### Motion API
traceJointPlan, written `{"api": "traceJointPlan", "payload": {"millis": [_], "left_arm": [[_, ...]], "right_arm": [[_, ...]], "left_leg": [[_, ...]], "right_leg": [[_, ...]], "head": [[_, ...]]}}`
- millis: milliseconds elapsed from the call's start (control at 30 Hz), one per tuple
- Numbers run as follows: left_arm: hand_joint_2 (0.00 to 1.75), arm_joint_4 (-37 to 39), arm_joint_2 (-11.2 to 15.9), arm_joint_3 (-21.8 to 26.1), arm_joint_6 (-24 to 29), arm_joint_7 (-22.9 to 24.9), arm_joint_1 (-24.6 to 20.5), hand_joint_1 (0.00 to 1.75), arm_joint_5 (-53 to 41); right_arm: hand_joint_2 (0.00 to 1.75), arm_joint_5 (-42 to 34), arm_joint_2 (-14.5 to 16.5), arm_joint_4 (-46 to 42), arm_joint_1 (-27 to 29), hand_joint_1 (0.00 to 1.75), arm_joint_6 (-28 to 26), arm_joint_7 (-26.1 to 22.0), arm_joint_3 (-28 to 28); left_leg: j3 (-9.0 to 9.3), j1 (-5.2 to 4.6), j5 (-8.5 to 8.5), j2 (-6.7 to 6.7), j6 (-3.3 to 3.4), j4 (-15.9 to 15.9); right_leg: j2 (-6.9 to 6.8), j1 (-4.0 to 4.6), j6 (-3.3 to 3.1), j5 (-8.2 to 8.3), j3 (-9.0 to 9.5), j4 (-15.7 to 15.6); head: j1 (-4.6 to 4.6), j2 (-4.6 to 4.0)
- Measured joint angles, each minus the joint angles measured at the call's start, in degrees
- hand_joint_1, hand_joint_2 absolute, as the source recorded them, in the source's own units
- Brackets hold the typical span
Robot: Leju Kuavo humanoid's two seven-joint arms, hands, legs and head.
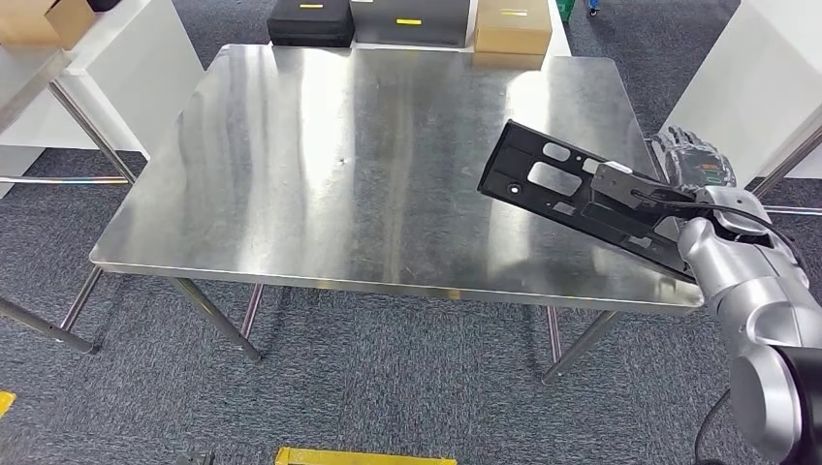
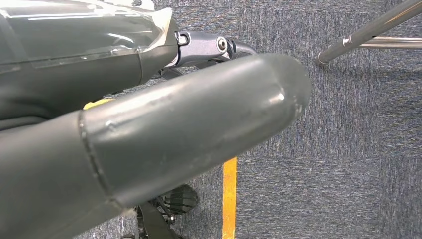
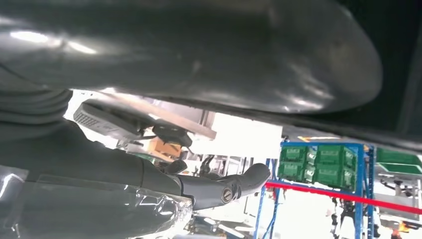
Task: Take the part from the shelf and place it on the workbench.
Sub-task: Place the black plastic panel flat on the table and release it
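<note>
The part [image 1: 557, 184] is a long flat black panel with several cutouts. It lies tilted over the right side of the steel workbench [image 1: 339, 165], near its front right corner. My right hand [image 1: 690, 163] grips the panel's right end, fingers showing behind it at the table's right edge. Whether the panel touches the tabletop I cannot tell. In the right wrist view the thick thumb [image 3: 199, 50] spreads wide over a dark finger [image 3: 239, 183], with the panel's black edge [image 3: 400, 59] beside them. My left hand [image 2: 164, 134] hangs over the carpet and holds nothing.
Two black cases [image 1: 310, 21] and a cardboard box [image 1: 513, 27] stand at the workbench's far edge. White shelving [image 1: 87, 68] is on the left, with a white unit [image 1: 766, 77] on the right. Yellow floor tape [image 2: 229, 196] runs over the grey carpet.
</note>
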Motion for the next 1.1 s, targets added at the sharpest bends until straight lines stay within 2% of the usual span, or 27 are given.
{"api": "traceJointPlan", "payload": {"millis": [467, 1100], "left_arm": [[0.0, 0.0, -0.2, 0.0, 0.1, 0.0, 0.0, 0.0, -0.2], [0.0, 0.0, -0.2, 0.9, 0.2, 1.6, 0.0, 0.0, -0.3]], "right_arm": [[0.0, 0.6, 0.0, 0.0, 0.6, 0.0, -0.1, -1.4, -0.4], [0.0, 1.3, 3.5, 0.0, 0.7, 0.0, -0.6, -11.5, -1.1]], "left_leg": [[0.0, 0.0, 0.0, 0.0, 0.0, 0.0], [-0.02, 0.01, 0.01, 0.0, -0.01, 0.0]], "right_leg": [[0.0, 0.01, 0.0, 0.0, 0.0, 0.0], [-0.01, 0.01, 0.0, 0.0, 0.0, 0.0]], "head": [[-0.01, 0.0], [0.0, 0.0]]}}
